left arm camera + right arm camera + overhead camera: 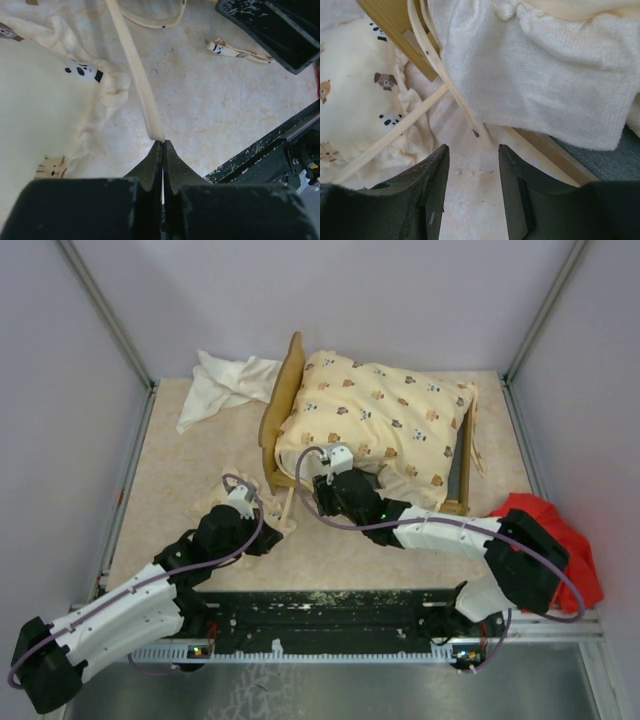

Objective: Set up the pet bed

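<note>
**Left gripper** (162, 144): clenched. The jaws are pressed together on the end of a cream tie (134, 75), which runs straight ahead from the tips. The pillow (40, 110) lies flat on the table (225, 115) just to this gripper's left, its frilled edge beside the tie. Whether the tie is sewn to the pillow cannot be told.

**Right gripper** (472, 150): released. The jaws stand apart with nothing between them. Ahead and above is the fleecy underside of the cushion (535, 75), which overhangs the frame (390, 20). A frame leg with thin ties hanging past it is ahead and slightly left. The grey base (615, 160) shows ahead to the right, beneath the cushion.

**Position of work:** in the top view the cushion lies skewed across the frame and covers most of it. The pillow is off the bed, on the table.

**Handling, as judged:**
- Cushion and pillow are soft and light. They will sag and fold, so pinch a thick fold at a corner or seam, not the flat face.
- The tie is thin and smooth. It will drag its piece along, but may slip from the jaws or strain its stitching.
- The frame is stiff, light wood. It is likely to slide or tip if the cushion is tugged. Hold it by a side rail or the headboard edge.
</note>
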Controlling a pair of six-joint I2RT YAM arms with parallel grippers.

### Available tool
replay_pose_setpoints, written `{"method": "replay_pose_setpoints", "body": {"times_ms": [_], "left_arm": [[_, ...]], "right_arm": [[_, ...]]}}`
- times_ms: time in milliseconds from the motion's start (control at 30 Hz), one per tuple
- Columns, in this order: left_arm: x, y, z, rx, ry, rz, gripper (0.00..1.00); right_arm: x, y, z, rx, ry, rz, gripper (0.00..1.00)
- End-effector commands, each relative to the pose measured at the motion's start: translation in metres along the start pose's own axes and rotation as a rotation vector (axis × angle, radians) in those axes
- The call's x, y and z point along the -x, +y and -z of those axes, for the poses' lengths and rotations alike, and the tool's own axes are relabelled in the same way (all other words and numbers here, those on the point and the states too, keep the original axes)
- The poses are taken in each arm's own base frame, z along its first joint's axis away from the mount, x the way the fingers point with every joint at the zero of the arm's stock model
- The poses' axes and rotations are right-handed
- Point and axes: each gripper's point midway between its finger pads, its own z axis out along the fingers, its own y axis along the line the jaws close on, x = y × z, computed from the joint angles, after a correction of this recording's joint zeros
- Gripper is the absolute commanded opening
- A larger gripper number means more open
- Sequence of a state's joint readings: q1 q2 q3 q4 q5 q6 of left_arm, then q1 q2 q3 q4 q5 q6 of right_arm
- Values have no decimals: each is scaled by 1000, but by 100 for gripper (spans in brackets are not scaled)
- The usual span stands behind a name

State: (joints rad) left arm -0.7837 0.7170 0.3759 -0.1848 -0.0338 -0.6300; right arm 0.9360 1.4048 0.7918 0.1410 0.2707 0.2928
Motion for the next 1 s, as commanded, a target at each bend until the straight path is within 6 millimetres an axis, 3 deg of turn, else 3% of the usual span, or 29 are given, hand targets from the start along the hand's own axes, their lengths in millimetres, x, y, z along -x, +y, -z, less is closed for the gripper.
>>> {"method": "replay_pose_setpoints", "body": {"times_ms": [0, 300, 400, 467, 500, 533, 633, 733, 967], "left_arm": [[4, -2, 4, 3, -13, 11, 0], [5, -3, 3, 4, -13, 15, 0], [6, -3, 4, 4, -20, 15, 0], [8, -3, 5, 4, -25, 12, 0], [8, -3, 5, 1, -26, 8, 0], [9, -4, 5, -2, -28, 6, 0], [14, -8, 7, -17, -43, 1, 0], [19, -12, 9, -25, -46, -10, 0], [11, -4, 2, 3, -25, -33, 0]], "right_arm": [[38, 14, -14, -45, -222, -36, 46], [0, -9, -55, -237, -211, -2, 47], [-2, -11, -57, -250, -220, -2, 35], [2, -10, -54, -237, -233, 3, 16], [5, -9, -51, -226, -242, 7, 4], [9, -7, -48, -211, -253, 10, 0], [36, 4, -25, -126, -317, -10, 0], [61, 28, -7, 8, -341, -44, 0], [127, 74, 25, 237, -452, -225, 0]]}}
